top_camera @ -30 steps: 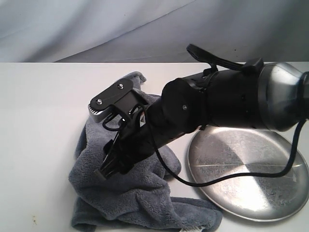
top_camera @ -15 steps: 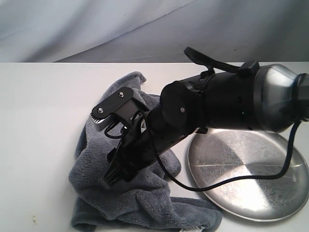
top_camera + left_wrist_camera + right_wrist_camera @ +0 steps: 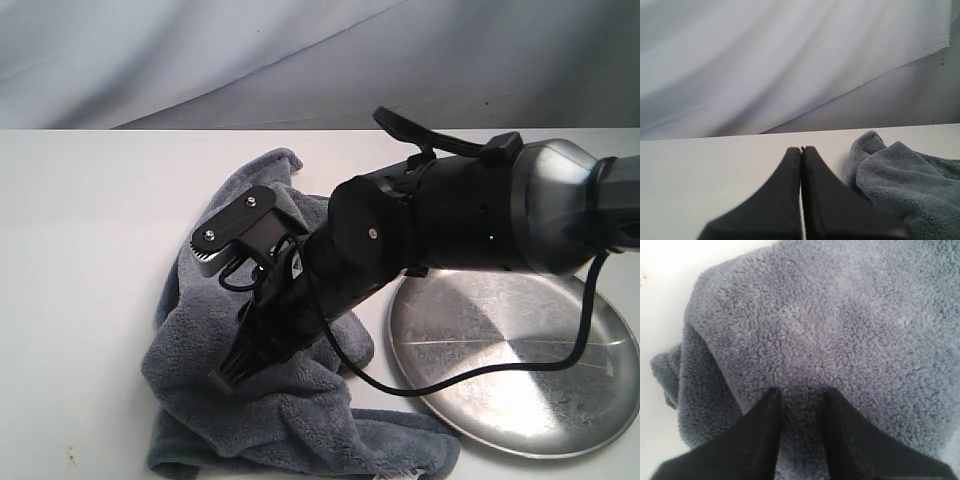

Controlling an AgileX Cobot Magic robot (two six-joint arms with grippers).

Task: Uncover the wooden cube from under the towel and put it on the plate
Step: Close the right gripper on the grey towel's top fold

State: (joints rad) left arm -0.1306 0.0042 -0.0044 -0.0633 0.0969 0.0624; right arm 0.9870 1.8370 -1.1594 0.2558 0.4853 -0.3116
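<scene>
The blue-grey towel (image 3: 290,420) lies bunched on the white table, left of the shiny silver plate (image 3: 520,350). The wooden cube is hidden; no part of it shows in any view. My right gripper (image 3: 228,380) reaches across from the right and points down into the towel's middle. In the right wrist view its jaws (image 3: 801,395) stand open, with the fingertips pressed against the towel (image 3: 815,325) and pile showing between them. My left gripper (image 3: 801,150) is shut and empty, high over bare table beside the towel's edge (image 3: 910,175). It does not show in the exterior view.
The right arm's thick black body (image 3: 450,215) and its cable hang over the plate's near-left rim. White table (image 3: 80,250) stretches left of the towel. A pale draped backdrop (image 3: 300,60) closes off the far side.
My right gripper has sunk lower and slightly nearer, its fingertips now pressed into the towel. The towel and plate have not shifted.
</scene>
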